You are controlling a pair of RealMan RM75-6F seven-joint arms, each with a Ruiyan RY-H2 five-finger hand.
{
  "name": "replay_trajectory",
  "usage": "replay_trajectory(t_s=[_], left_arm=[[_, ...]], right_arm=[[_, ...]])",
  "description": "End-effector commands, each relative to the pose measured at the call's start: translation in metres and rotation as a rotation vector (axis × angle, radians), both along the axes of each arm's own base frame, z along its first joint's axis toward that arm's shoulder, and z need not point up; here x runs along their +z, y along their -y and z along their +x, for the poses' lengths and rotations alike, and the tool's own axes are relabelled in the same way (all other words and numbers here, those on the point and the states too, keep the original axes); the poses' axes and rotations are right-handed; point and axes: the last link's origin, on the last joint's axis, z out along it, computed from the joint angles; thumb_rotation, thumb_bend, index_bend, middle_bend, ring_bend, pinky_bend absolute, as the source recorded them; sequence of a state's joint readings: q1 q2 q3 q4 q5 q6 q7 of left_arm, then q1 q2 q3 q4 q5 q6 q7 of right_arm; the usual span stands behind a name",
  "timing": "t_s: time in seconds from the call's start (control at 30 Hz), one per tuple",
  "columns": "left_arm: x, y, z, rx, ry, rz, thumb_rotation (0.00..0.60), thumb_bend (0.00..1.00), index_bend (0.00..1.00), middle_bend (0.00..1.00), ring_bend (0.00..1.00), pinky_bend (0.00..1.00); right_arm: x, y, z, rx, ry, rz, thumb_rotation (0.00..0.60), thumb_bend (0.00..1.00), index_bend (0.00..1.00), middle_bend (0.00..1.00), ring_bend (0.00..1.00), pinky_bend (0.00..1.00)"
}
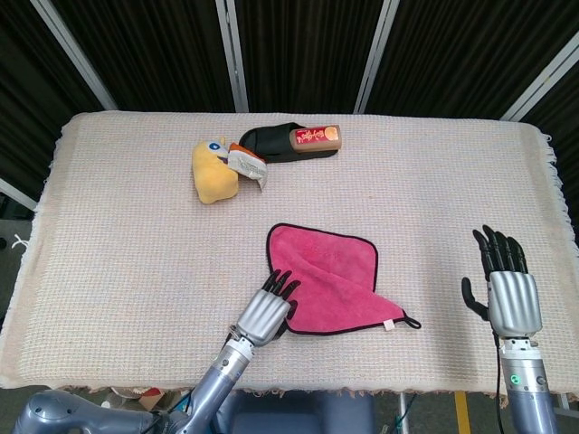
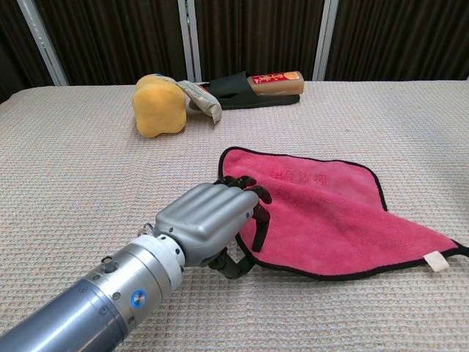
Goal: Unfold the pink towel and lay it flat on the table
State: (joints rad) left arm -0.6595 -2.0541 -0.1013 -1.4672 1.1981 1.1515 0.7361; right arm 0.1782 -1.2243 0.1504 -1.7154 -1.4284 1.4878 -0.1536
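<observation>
The pink towel (image 1: 330, 271) with black trim lies folded near the table's front centre, with a small white tag at its near right corner. My left hand (image 1: 264, 312) is at the towel's near left edge. Its fingers curl over the top of the towel (image 2: 330, 213) and the thumb sits under the hem, so the left hand (image 2: 209, 220) pinches that edge. Over the front right of the table my right hand (image 1: 507, 289) is upright with fingers spread, holding nothing, well clear of the towel. The chest view does not show it.
A yellow plush toy (image 1: 213, 170) with a crumpled wrapper (image 1: 246, 163) against it sits at the back, left of centre. Beside it lies a black slipper (image 1: 280, 142) with a red-orange packet (image 1: 315, 136) on it. A beige woven cloth (image 1: 127, 235) covers the table.
</observation>
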Motion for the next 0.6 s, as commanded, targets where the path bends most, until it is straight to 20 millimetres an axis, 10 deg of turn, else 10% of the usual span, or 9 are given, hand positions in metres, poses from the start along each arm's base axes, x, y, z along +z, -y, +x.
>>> replay_trajectory(t_s=[0.03,0.6], left_arm=[[0.002,0.001,-0.001,-0.004,0.004,0.001,0.6,0.44,0.63,0.15,0.02,0.03],[0.022,0.006,-0.028,0.007,0.006,-0.003,0.6,0.45,0.64,0.15,0.02,0.03]], right_arm=[[0.0,0.001,0.0,0.0,-0.002,0.0,0.6,0.47,0.01,0.05,0.0,0.06],[-0.002,0.0,0.0,0.001,-0.012,0.003,0.6,0.47,0.01,0.05,0.0,0.06]])
